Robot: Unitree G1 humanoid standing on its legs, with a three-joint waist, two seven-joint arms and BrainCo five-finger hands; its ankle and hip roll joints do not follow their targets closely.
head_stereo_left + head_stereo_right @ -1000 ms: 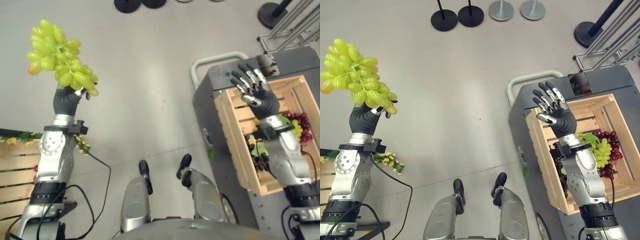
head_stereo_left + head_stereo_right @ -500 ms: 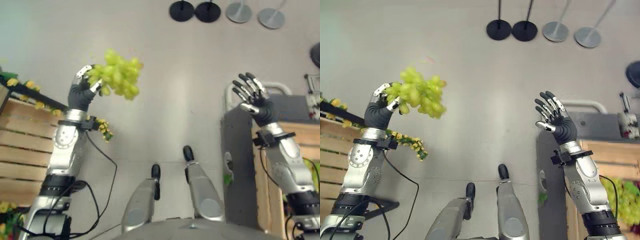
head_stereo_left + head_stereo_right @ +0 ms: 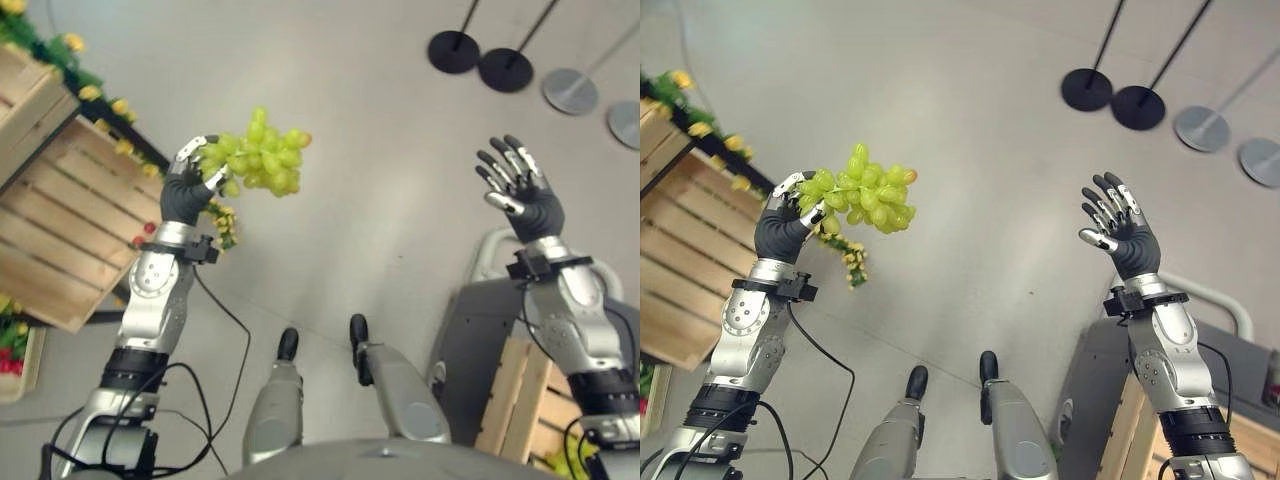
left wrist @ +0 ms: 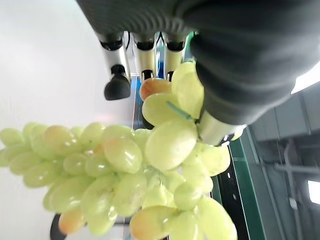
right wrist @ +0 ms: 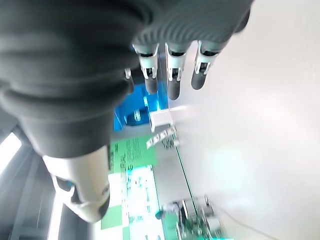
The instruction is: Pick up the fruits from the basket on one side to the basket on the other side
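Over grey floor (image 3: 970, 150) – L hand (image 3: 783, 225) grips green grapes (image 3: 868, 192)

Grey floor (image 3: 970, 150), round stanchion bases (image 3: 1087, 89) far right, wooden crate (image 3: 60, 235) at left

Silver-grey arms, dark ribbed wrist covers, left hand (image 3: 188, 187) and right hand (image 3: 522, 192) with silver dark-tipped fingers
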